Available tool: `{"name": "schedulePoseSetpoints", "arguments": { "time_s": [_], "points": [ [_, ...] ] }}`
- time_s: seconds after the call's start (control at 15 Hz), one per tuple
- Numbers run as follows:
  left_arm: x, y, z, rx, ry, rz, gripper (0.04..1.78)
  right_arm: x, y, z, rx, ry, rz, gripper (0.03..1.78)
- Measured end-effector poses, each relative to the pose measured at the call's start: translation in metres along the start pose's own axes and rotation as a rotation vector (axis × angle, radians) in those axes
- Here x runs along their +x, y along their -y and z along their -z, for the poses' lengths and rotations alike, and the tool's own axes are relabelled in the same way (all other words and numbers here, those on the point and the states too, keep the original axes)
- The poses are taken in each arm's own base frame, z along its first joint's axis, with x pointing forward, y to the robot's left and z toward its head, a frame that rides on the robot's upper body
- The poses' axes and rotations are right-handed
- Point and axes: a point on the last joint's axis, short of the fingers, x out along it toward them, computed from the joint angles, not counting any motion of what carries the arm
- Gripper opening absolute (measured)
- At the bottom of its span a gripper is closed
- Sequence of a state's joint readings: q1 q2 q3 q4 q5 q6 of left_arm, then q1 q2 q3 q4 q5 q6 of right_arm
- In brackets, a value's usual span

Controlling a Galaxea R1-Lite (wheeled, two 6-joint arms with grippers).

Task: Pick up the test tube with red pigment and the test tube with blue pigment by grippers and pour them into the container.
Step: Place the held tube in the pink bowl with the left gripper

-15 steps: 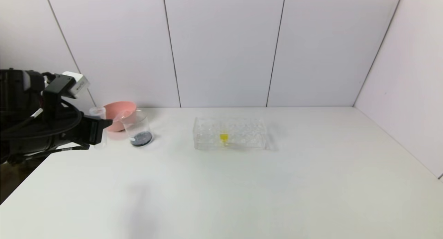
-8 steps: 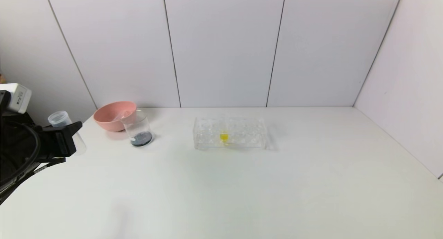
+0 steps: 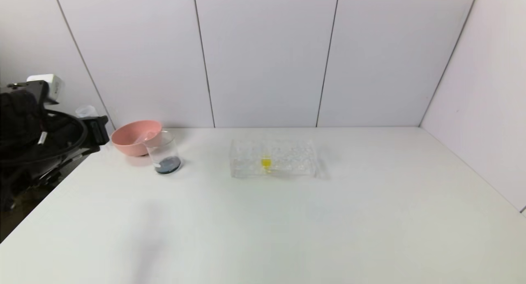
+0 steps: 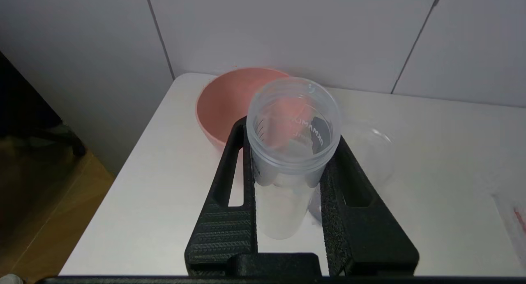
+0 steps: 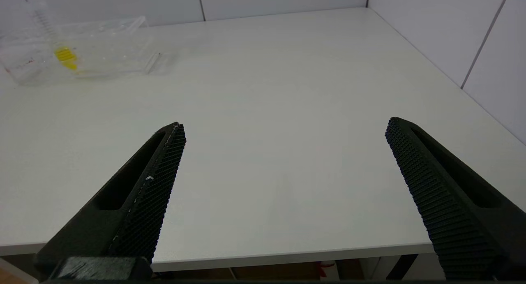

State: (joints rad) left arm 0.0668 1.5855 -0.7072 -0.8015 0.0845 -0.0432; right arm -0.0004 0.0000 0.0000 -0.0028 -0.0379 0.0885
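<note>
L gripper (image 4: 292,160) sits off the table's (image 3: 287,218) left edge w/ a tube (image 4: 292,152) between its fingers; bowl (image 4: 224,107) just ahead of it, beaker (image 3: 163,152) touching the bowl's right side. Rack (image 3: 273,158) is well right of both. R gripper (image 5: 283,165) is over the near edge, rack far ahead-left.

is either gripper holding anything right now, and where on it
The left gripper is shut on an empty clear tube, clamped just below its open rim. The right gripper is open, holding nothing.
</note>
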Motion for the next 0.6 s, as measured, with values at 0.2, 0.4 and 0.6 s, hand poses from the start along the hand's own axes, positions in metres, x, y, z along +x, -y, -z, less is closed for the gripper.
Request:
{"name": "schedulePoseSetpoints", "arguments": {
  "time_s": [0.2, 0.4, 0.6],
  "points": [
    [0.064, 0.001, -0.003, 0.011, 0.044, -0.049, 0.45, 0.0, 0.0, 0.0, 0.0, 0.0, 0.0, 1.77],
    [0.119, 0.001, 0.003, 0.024, 0.05, -0.091, 0.45, 0.0, 0.0, 0.0, 0.0, 0.0, -0.001, 1.77],
    [0.151, -0.001, 0.014, 0.025, 0.004, -0.106, 0.45, 0.0, 0.0, 0.0, 0.0, 0.0, 0.0, 1.77]
  ]
}}
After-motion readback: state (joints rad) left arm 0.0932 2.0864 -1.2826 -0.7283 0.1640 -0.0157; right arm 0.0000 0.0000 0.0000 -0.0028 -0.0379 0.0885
